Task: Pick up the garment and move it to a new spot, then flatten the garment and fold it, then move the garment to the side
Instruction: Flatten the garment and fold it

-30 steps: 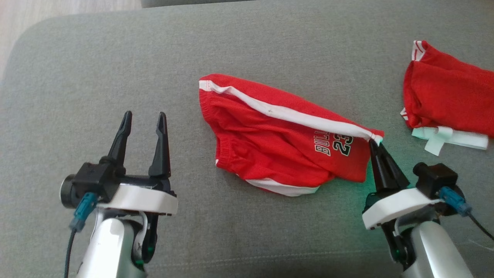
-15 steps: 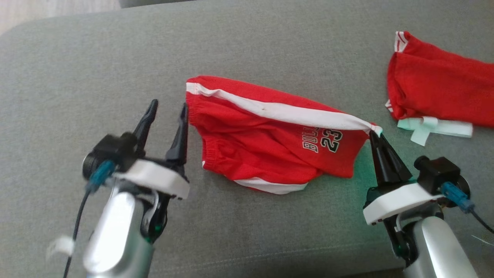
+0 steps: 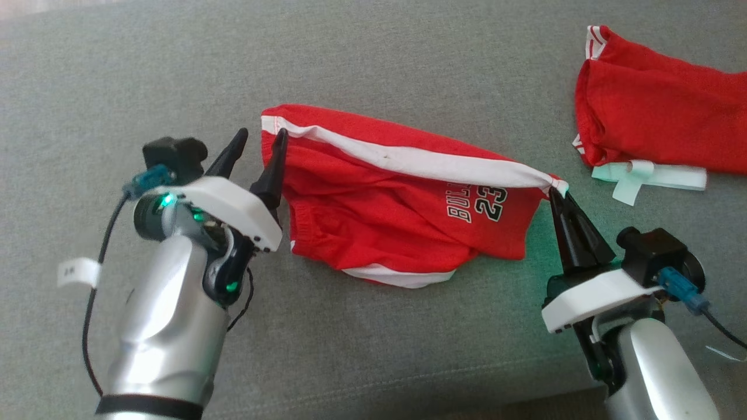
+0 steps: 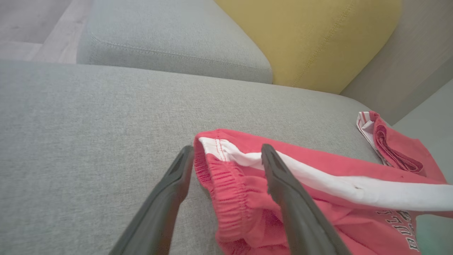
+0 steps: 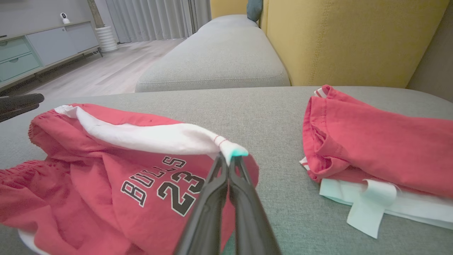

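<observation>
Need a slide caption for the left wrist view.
Open left gripper straddles the waistband corner of red shorts on a grey sofa cushion.

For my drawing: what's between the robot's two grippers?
The shorts, lying from the open left gripper to the right gripper pinching their corner, in the head view.

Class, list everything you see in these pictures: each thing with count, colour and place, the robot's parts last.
sofa seat: one, grey, beneath the clothes
shorts: one, red with white stripe, middle of the seat
folded garment: one, red, right of the shorts
white cloth: one, white, under the folded garment
back cushion: one, yellow, behind the seat
cabinet: one, pale blue-grey, far across the floor
left gripper: one, dark, open, straddling the shorts' waistband corner
right gripper: one, dark, shut on the shorts' striped corner
</observation>
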Controlling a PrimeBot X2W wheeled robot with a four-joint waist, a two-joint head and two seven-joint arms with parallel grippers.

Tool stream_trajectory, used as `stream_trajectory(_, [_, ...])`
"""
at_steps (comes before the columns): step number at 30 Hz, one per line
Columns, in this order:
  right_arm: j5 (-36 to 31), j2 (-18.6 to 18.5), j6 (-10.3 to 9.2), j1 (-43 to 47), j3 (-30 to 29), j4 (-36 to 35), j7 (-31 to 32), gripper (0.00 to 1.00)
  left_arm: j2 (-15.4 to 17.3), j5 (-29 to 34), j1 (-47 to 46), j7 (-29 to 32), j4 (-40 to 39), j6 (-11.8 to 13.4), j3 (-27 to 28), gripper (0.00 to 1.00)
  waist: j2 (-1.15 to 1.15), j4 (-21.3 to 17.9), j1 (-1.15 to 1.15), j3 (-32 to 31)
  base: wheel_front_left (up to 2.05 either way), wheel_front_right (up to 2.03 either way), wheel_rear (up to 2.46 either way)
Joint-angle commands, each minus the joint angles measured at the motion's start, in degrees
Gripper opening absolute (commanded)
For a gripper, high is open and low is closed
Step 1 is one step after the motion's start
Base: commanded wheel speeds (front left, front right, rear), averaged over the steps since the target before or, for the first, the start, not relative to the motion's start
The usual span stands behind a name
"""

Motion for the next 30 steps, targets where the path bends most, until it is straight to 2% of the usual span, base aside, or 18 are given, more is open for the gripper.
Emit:
stream_trajectory(1, [-0.4,-0.6,0.21,-1.5,1.5,-1.7,-0.6,0.0,1.0,-1.3,-2.9,0.8,-1.0,-0.3,0.9,1.0,0.0,-0.1,0.0,0.1,0.0,0.0,0.0])
stream_trajectory(9, [-0.6,-0.4,0.21,-1.6,1.8,-1.1,-1.2,0.0,2.3,-4.7,-5.5,4.3,1.5,-0.4,-1.0,1.0,0.0,-0.4,0.0,0.4,0.0,0.0,0.0])
stream_trajectory(19, [-0.7,-0.1,0.21,-2.1,2.4,-0.4,-1.7,0.0,4.3,-7.2,-8.5,5.1,4.8,-0.4,-4.4,1.0,0.0,-0.9,0.0,0.9,0.0,0.0,0.0])
stream_trajectory(30, [-0.8,0.1,0.21,-2.8,2.7,-0.3,-2.1,0.0,4.9,-8.5,-12.9,5.5,9.4,-0.4,-5.2,1.0,0.0,-1.3,0.0,2.1,0.0,0.0,0.0])
